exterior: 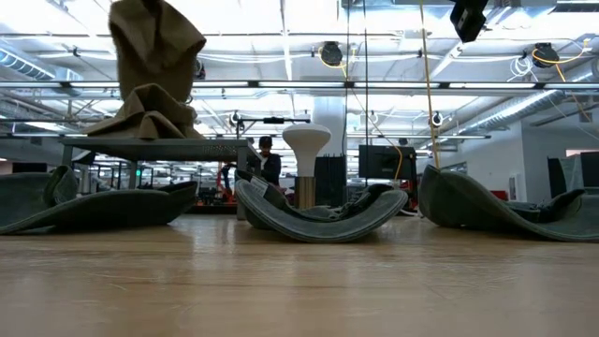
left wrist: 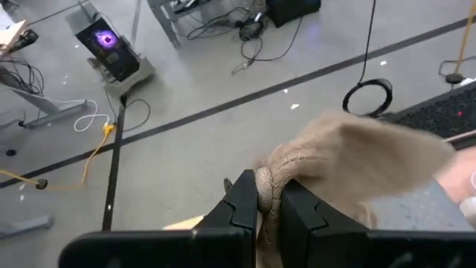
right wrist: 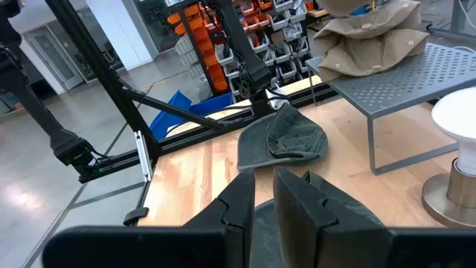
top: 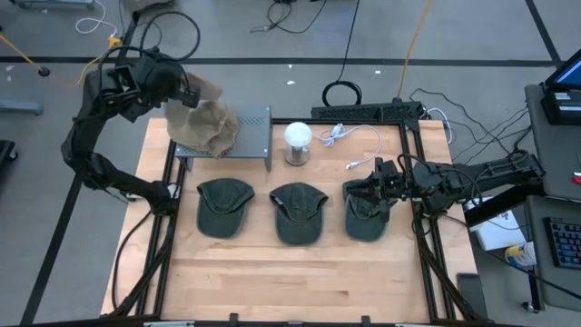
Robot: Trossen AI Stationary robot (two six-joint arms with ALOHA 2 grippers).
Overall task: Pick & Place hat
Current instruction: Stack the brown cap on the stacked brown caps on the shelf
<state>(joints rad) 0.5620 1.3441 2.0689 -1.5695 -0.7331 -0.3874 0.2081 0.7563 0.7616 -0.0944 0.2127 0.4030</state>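
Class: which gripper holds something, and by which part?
The left gripper pinches a bunched fold of the tan hat. The right gripper holds nothing.

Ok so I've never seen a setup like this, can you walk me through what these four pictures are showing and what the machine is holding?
This is a robot with two dark arms at a wooden table, each ending in a two-finger gripper. One picture looks straight down from above, one looks level across the tabletop, and two come from cameras on the arms' wrists.

On the table lie three dark green caps in a row: left cap, middle cap and right cap. Behind them stand a grey perforated metal stand with tan hats piled on it, and a white dome lamp.

The left gripper is shut on a tan hat, lifted above the stand. The right gripper is over the right cap, fingers nearly together; whether it grips the cap isn't clear.
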